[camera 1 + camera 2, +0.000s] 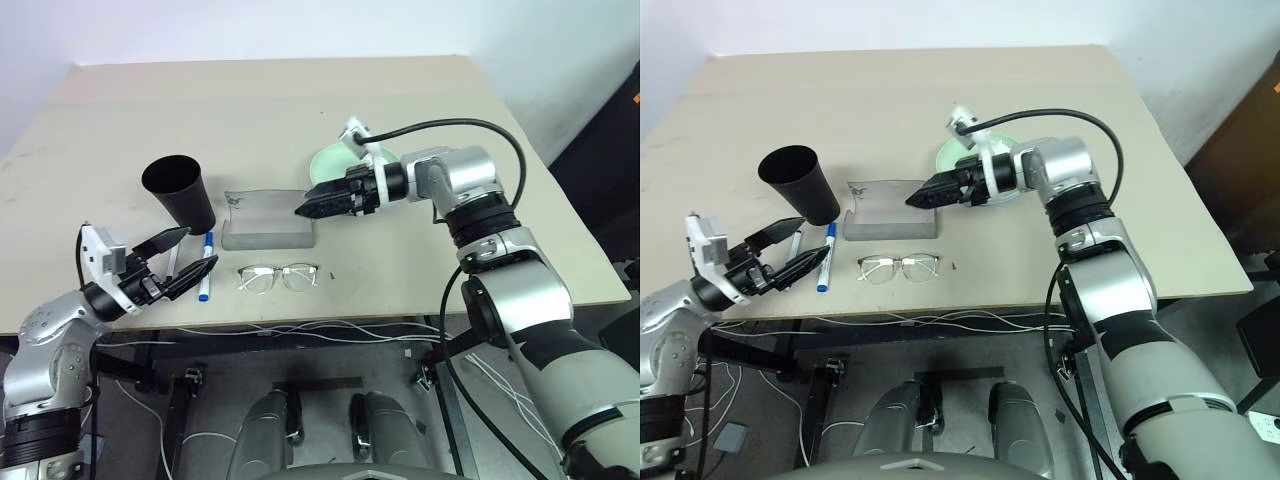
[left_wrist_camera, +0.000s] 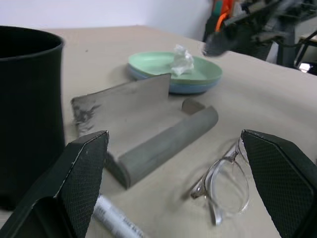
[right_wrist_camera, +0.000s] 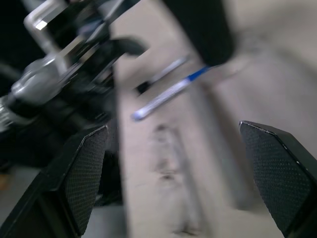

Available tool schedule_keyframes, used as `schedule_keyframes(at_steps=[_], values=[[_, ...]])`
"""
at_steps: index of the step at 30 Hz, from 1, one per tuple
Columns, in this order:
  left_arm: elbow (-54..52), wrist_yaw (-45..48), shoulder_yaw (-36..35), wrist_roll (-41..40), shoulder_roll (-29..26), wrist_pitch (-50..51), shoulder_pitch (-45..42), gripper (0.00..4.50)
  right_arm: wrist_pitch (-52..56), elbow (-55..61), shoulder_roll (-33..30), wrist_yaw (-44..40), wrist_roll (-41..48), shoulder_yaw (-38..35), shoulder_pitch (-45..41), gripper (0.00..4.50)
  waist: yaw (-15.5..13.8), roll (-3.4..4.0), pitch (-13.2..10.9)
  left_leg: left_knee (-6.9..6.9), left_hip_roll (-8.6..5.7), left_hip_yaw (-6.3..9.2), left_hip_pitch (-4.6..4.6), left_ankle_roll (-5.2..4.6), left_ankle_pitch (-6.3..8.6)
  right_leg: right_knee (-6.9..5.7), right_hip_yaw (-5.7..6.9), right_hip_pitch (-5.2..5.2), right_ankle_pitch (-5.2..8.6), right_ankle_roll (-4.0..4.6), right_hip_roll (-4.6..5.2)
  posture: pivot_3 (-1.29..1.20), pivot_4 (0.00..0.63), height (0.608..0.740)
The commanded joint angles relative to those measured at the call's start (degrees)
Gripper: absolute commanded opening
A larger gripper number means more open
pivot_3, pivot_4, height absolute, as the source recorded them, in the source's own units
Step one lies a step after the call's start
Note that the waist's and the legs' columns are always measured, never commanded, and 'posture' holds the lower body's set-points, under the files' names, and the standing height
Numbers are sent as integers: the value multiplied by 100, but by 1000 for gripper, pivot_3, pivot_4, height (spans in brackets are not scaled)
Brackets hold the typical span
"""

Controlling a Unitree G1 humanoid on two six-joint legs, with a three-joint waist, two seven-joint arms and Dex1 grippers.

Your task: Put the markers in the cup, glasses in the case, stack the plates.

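The black cup (image 1: 180, 188) stands at the table's left. Beside it the grey case (image 1: 265, 220) lies with its lid raised. The clear-framed glasses (image 1: 278, 276) rest on the table in front of the case. A blue-capped marker (image 1: 205, 268) and a black-capped marker (image 1: 172, 262) lie below the cup. My left gripper (image 1: 198, 250) hovers open over the markers, empty. My right gripper (image 1: 303, 210) is open and empty, pointing left above the case's right end. The mint green plate (image 2: 163, 67) sits on the light blue plate (image 2: 188, 88), behind my right wrist.
A crumpled white tissue (image 2: 182, 58) lies in the green plate. The far half of the table (image 1: 250, 100) is bare. The front edge runs just below the glasses and markers, with cables hanging under it.
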State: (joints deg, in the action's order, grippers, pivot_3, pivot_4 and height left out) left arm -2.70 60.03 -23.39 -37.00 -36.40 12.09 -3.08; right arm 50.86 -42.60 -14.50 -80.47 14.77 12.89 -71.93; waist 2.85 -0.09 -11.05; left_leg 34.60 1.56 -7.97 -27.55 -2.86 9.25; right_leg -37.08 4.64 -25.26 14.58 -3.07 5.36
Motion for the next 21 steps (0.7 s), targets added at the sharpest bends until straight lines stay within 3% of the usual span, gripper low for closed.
schedule_keyframes(at_steps=[1, 10, 21], values=[[-307, 262, -247, -125, -267, -34, 293, 4500, 31, 240, 172, -351, -45, 444, -50, 4454, 13, -3, 2, -6, -1, -3, 2, 1, 0, 0, -1, -2, -1, 2, 0, 0, 150, 740], [-247, 456, -239, -22, -452, -154, 439, 4500, -740, -403, 697, -550, -681, 1326, -118, 4454, -11, -8, 5, -72, -1, -40, 3, 34, -21, 5, 3, -33, -8, 13, 12, 0, 150, 740], [-519, 288, -67, 35, -234, -192, 548, 4500, -1357, -1453, 1091, -417, -1097, 1162, -449, 4454, 11, -14, 8, -85, 27, -125, -3, 62, -38, -1, -9, -62, -15, 0, 14, 0, 150, 740]])
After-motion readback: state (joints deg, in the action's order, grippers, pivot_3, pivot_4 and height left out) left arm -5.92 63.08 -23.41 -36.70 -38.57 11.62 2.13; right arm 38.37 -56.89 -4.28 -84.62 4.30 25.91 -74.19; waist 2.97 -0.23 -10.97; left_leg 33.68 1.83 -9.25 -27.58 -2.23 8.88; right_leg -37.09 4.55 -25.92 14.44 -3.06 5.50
